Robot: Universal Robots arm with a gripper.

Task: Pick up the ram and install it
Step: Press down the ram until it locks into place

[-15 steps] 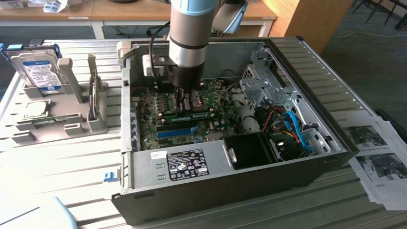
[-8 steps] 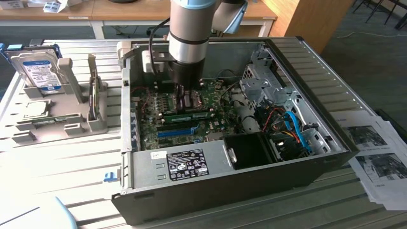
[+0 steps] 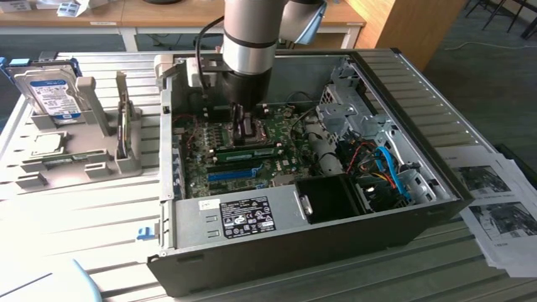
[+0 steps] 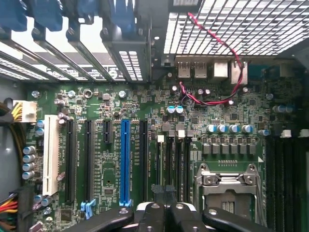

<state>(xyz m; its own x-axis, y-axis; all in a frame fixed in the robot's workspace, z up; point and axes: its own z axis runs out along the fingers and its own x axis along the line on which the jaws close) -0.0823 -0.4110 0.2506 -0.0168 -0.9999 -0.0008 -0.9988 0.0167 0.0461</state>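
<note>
The ram (image 3: 248,151), a narrow green stick with dark chips, stands on edge on the motherboard (image 4: 111,159) inside the open computer case (image 3: 419,107), between the blue slot (image 3: 231,173) and the processor socket. My gripper (image 3: 245,135) reaches straight down into the case with its tip just above the middle of the ram; I cannot tell whether they touch. In the wrist view the gripper (image 4: 164,193) is shut, its black fingers (image 4: 155,212) together over dark slots beside the processor socket (image 4: 227,186), right of the blue slot (image 4: 124,159). Nothing shows between the fingers.
The case's walls, drive cage (image 3: 348,104), cables and power supply (image 3: 239,217) ring the motherboard closely. On the exterior view's left, a grey rack (image 3: 92,160) holds a hard drive (image 3: 49,94) and a thin board on edge (image 3: 124,123). Printed sheets (image 3: 495,207) lie right of the case.
</note>
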